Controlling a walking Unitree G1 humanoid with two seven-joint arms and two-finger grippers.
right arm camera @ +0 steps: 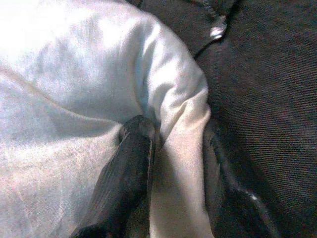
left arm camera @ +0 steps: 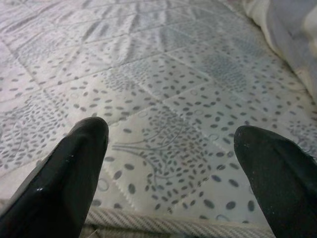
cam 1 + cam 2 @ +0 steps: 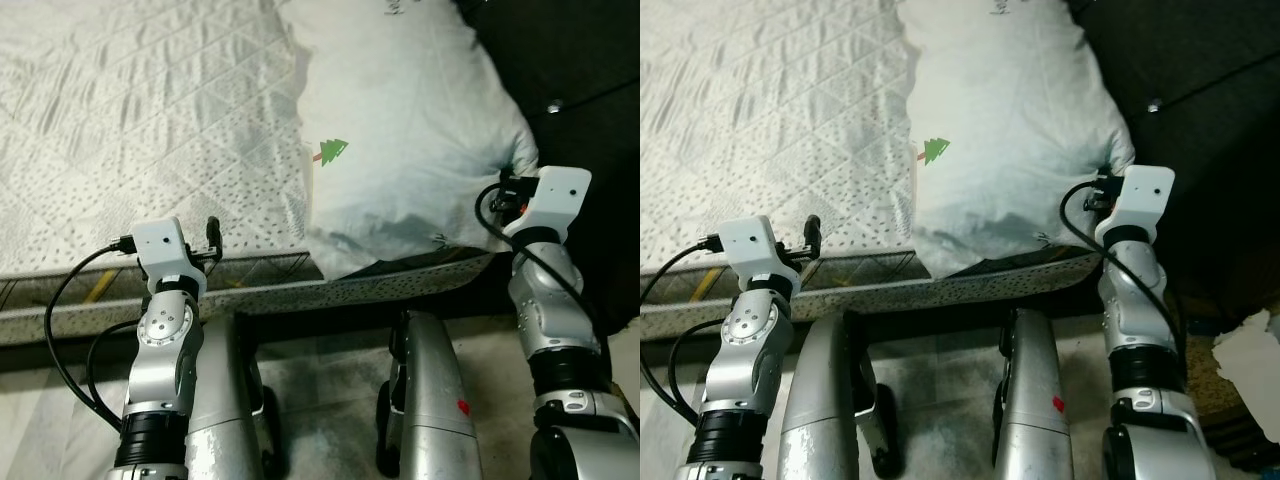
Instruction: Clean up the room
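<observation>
White puffy pillow with a little green tree print (image 3: 400,130) sits at 1 o'clock on the grey speckled quilted mattress (image 3: 140,120), its near corner hanging over the edge. Right gripper (image 1: 171,148) is clamped on the right corner's fabric. Left gripper (image 2: 168,158) is at 8 o'clock, fingers spread, over the mattress edge.
</observation>
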